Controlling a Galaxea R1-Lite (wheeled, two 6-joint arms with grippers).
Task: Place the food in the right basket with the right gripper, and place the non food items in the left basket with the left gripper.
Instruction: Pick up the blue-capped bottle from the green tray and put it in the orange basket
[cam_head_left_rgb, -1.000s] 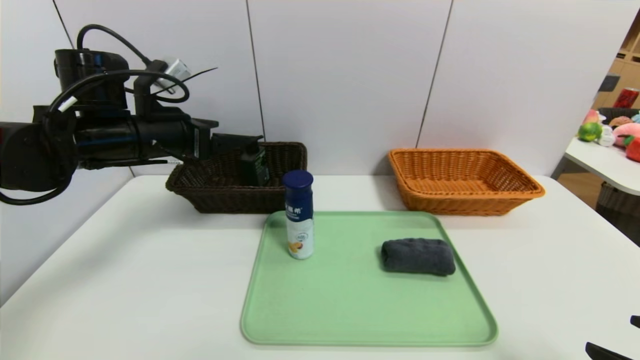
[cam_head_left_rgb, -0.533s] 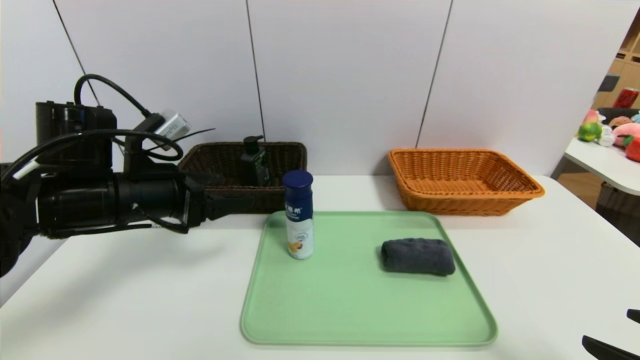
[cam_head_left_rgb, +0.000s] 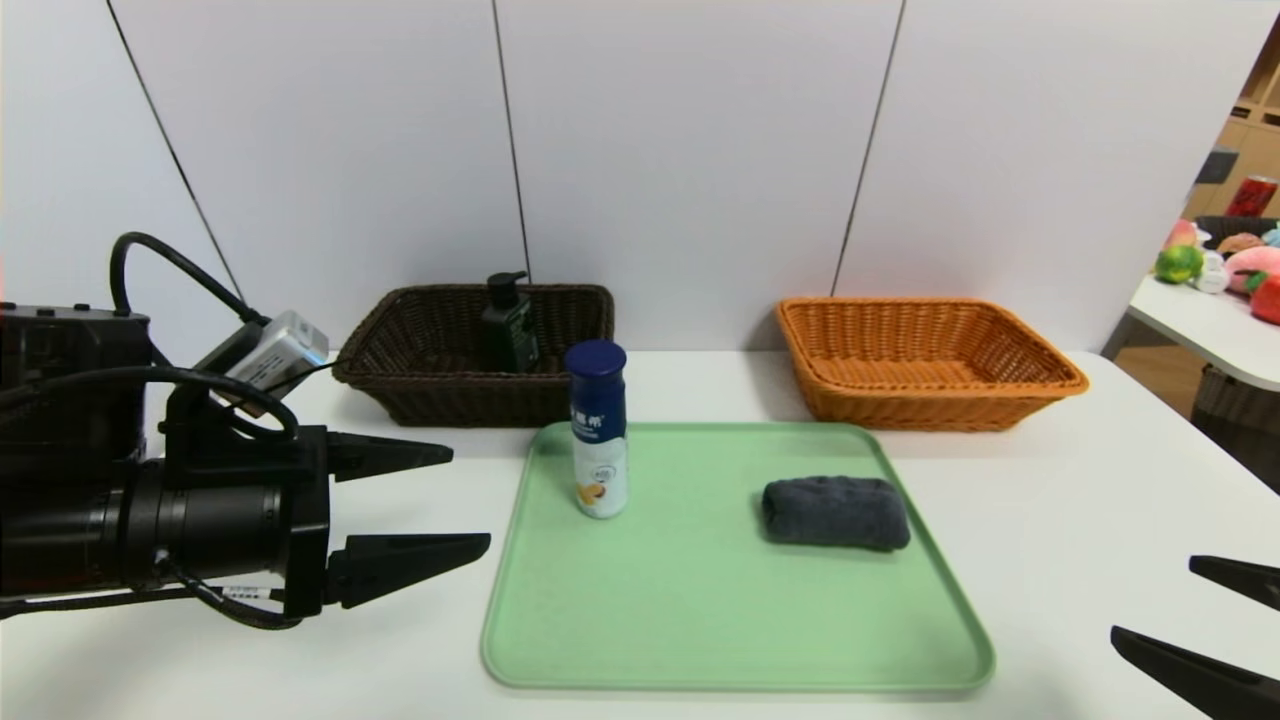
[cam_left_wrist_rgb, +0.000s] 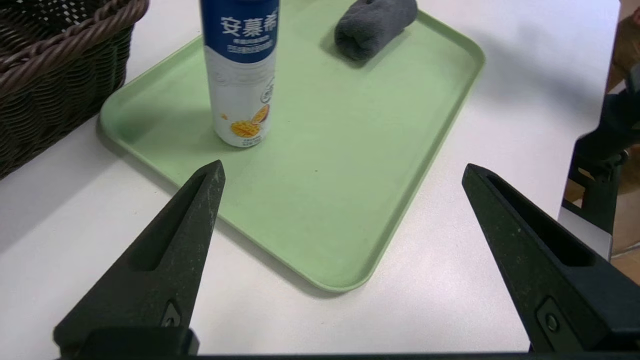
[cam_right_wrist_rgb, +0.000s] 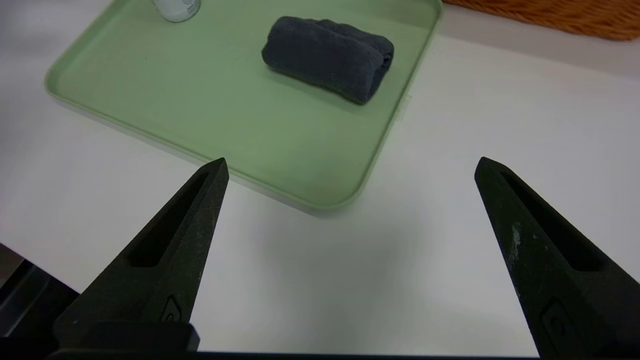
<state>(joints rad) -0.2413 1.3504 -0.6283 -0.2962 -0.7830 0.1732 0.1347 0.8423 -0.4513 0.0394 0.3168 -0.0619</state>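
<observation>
Locate the blue-and-white cylindrical bottle with dark blue cap upright at the rear left of the green rectangular tray. Find its top cut off in the left wrist view, with only its base visible in the right wrist view. Note the dark grey rolled cloth near the tray's right edge.

Identify the dark brown woven basket behind the tray, toward the left. Observe inside it the black pump bottle, with base hidden behind the front rim and label too small to read. Identify the orange-brown woven basket at the rear right.

Find the black left gripper over the white tabletop, left of the tray, fingers wide apart and holding nothing. Find the black right gripper right of the tray, fingers likewise spread and unloaded, partly cut off in the head view.
</observation>
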